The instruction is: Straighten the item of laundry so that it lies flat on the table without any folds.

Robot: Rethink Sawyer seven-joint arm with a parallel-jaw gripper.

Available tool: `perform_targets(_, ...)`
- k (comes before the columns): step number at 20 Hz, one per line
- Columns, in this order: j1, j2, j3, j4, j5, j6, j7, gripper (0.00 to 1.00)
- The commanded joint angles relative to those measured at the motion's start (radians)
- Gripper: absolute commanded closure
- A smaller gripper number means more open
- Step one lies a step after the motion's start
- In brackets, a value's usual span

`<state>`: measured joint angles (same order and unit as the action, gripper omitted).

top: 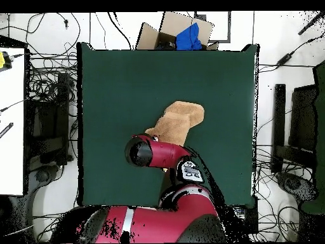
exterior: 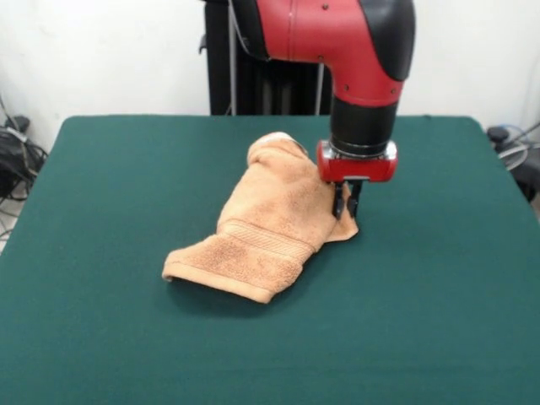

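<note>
**Towel still bunched on the bench**

Green felt covers the bench (exterior: 110, 337), and near its middle we see the orange-tan hand towel (exterior: 261, 228) lying crumpled, folded over itself, one banded end towards the camera and a rolled hump at the far end. We see the red arm (top: 159, 154) coming down at the towel's side edge. Its fingers (exterior: 346, 202) look pressed on that edge, pinching the cloth.

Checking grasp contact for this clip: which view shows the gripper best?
The front view: the gripper shows low at the towel's right edge, fingers close together. In the overhead view the arm hides it.
</note>
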<state>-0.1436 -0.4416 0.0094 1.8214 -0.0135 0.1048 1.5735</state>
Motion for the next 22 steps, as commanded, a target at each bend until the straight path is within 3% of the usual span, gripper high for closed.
perform_targets(1,-0.018,0.039,-0.014,-0.039,-0.005,-0.059,0.17,1.0)
perform_targets(14,-0.063,0.093,0.004,-0.061,-0.033,-0.108,0.141,1.0)
perform_targets(22,0.007,0.052,0.04,-0.037,0.045,-0.061,0.206,1.0)
